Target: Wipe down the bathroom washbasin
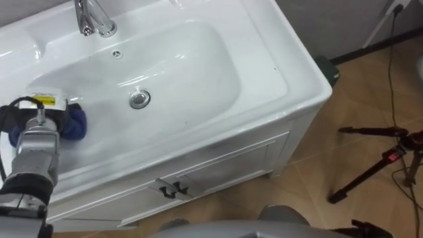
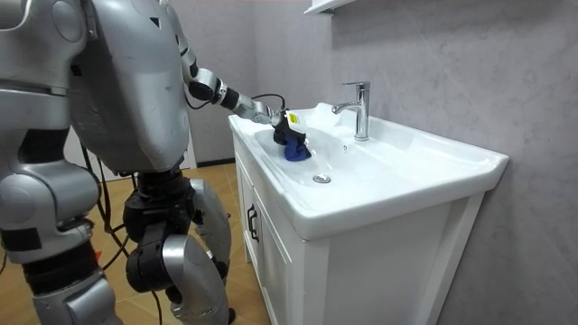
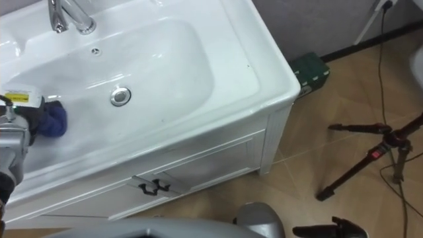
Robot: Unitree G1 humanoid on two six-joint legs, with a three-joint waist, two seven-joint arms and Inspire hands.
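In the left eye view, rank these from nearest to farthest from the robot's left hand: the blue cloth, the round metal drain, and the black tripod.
1. Blue cloth: right against the left hand, at the left end of the white basin.
2. Round metal drain: mid-basin, to the hand's right.
3. Black tripod: far right, down on the floor.

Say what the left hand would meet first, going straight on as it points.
The blue cloth under the left hand, then probably the white ceramic basin's inner wall; depth unclear.
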